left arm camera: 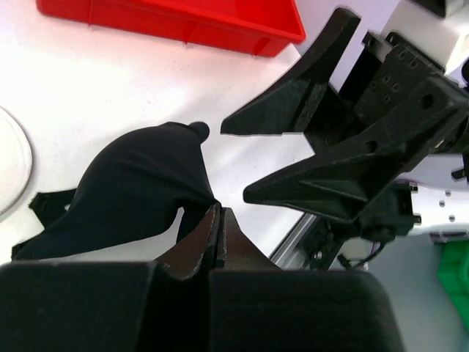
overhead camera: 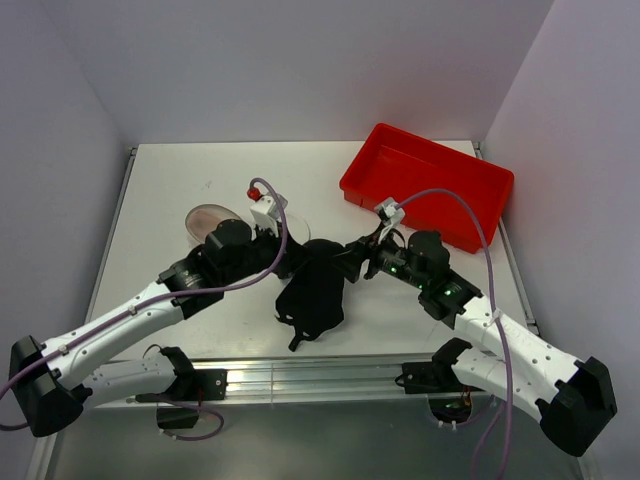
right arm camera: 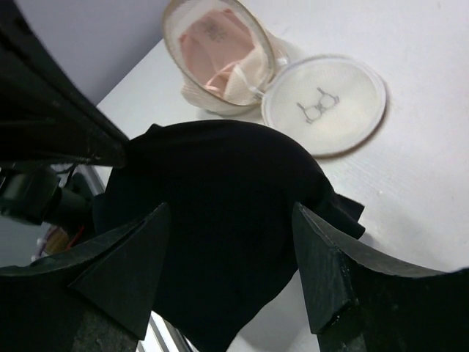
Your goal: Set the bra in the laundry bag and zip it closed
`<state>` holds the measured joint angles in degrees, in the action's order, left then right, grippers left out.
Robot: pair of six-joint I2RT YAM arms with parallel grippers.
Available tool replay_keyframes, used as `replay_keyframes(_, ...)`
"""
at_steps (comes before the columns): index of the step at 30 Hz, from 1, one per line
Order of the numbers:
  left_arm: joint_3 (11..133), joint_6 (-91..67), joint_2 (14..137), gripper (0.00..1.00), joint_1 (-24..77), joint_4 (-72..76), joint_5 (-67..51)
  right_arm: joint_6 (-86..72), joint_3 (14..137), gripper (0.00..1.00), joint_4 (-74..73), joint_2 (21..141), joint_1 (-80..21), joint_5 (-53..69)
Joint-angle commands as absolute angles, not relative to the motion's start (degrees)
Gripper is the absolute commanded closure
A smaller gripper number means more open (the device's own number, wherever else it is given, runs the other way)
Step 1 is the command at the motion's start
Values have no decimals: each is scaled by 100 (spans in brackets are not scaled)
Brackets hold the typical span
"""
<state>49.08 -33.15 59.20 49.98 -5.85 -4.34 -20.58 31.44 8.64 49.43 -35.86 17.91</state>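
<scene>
Pinching a black garment (left arm camera: 139, 183) in the clenched left gripper (left arm camera: 218, 224); holding the right gripper (right arm camera: 229, 220) spread wide near that cloth; leaving the bra (right arm camera: 220, 62) lying inside the unzipped laundry bag (right arm camera: 209, 103).

Garment (overhead camera: 312, 290) mid-frame: plain black. Laundry bag (right arm camera: 201, 99) left of centre: whitish mesh w/ grey print on flap; bra (right arm camera: 220, 59) inside: pink-beige. Tray (overhead camera: 430, 180) upper rt: red. Table (overhead camera: 180, 180): white.

Bright, even overhead light; blurred near foregrounds.
</scene>
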Motion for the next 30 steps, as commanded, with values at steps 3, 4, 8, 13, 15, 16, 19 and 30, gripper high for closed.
replay_keyframes(3, 5781, -2576, 5722, 100, 5027, -1098, -879, -1249, 3734, 21, 1037, 4702, -3612, 2486)
replay_keyframes(4, 5879, -2497, 5722, 100, 5027, -1334, -922, -1135, 3770, 19, 1089, 4720, -3612, 2531)
replay_keyframes(8, 6213, -2163, 5617, 100, 5027, -1739, -1107, -713, 3990, 2, 1221, 4982, -3543, 2759)
replay_keyframes(13, 6284, -2030, 5327, 100, 5027, -1714, -1336, -195, 4859, 0, 512, 5536, -3305, 4067)
replay_keyframes(15, 6310, -1995, 5230, 100, 5027, -1688, -1458, -106, 5131, 0, 370, 5694, -3305, 4244)
replay_keyframes(16, 6311, -1978, 5212, 100, 5027, -1670, -1520, -53, 5185, 0, 317, 5748, -3305, 4637)
replay_keyframes(19, 6328, -1951, 5142, 100, 5027, -1626, -1582, 43, 5387, 0, 81, 5993, -3296, 5306)
replay_keyframes(30, 6171, -2109, 4975, 100, 5027, -1328, -1090, -1246, 4615, 0, 1229, 6074, -3621, 5890)
